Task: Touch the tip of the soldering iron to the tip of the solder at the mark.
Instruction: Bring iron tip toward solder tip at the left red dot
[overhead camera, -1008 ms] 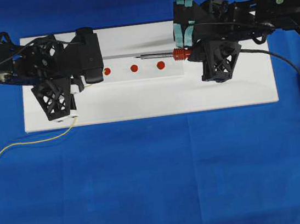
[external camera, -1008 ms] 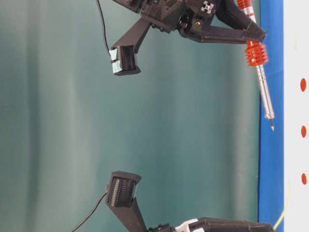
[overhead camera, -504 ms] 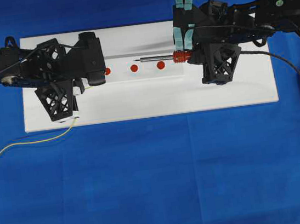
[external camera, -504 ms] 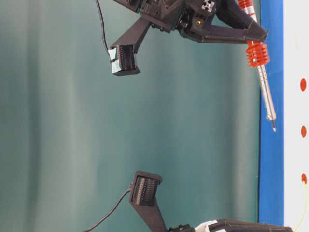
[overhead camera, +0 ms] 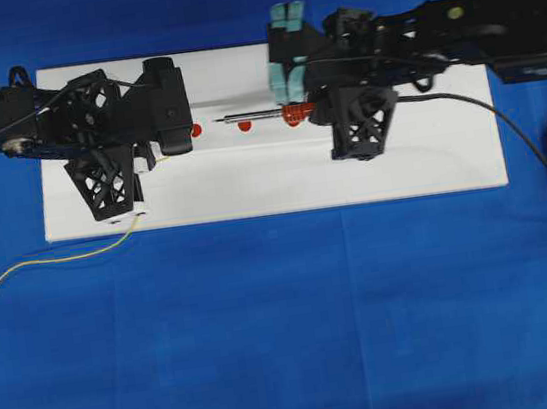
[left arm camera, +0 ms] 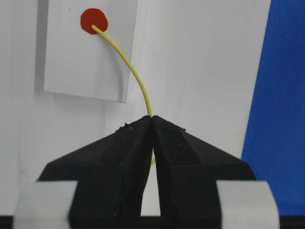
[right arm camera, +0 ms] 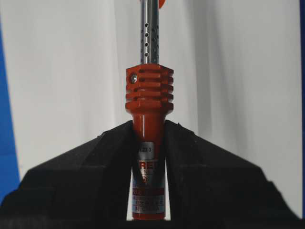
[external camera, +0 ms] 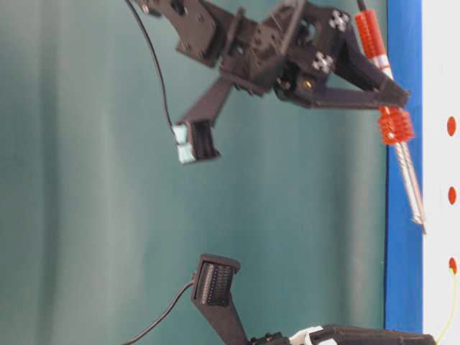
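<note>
Two tools, soldering iron (right arm camera: 148,119) and solder (left arm camera: 127,64)

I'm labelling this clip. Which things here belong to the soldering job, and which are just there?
Job:
- iron, held by right gripper
- solder, held by left gripper
- red mark under the solder tip

Just there:
- other two marks
- white board
- blue cloth

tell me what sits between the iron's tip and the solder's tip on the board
In the overhead view only bare white board separates the soldering iron tip from the left red dot, where the solder tip rests, as the left wrist view shows.
</note>
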### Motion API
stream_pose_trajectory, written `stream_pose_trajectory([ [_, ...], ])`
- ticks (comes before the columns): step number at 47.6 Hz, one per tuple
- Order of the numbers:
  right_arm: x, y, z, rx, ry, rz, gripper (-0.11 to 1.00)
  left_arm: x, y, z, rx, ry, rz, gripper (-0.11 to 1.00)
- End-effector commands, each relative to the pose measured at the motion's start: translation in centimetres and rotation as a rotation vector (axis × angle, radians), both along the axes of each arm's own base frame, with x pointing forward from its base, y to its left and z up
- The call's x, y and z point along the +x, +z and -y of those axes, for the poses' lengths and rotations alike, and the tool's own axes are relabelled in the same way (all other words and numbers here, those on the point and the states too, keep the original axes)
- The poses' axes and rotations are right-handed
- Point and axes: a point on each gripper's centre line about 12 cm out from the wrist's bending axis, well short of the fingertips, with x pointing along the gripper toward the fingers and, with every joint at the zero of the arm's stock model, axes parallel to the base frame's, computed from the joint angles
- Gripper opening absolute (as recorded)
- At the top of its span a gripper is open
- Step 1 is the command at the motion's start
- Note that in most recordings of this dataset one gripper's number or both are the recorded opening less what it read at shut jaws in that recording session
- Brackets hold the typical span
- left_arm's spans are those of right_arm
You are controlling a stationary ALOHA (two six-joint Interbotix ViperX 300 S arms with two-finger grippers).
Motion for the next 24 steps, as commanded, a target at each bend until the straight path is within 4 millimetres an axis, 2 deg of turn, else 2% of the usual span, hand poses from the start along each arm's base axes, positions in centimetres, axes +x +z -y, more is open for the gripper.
stream_pose_trajectory([
  [1,1.1,1.1,0.3,-0.014,0.005,0.022,0.06,0.3,0.7,0.0,0.005,-0.004,0.024,0.02],
  [13,2.6,0.8,0.6,-0.022,0.014,0.016,0.06,0.3,0.7,0.0,0.006,-0.003,0.024,0.02],
  [24,3.0,0.0,0.5,-0.020,0.023,-0.003,0.06,0.3,0.7,0.0,0.007,-0.006,0.024,0.02],
])
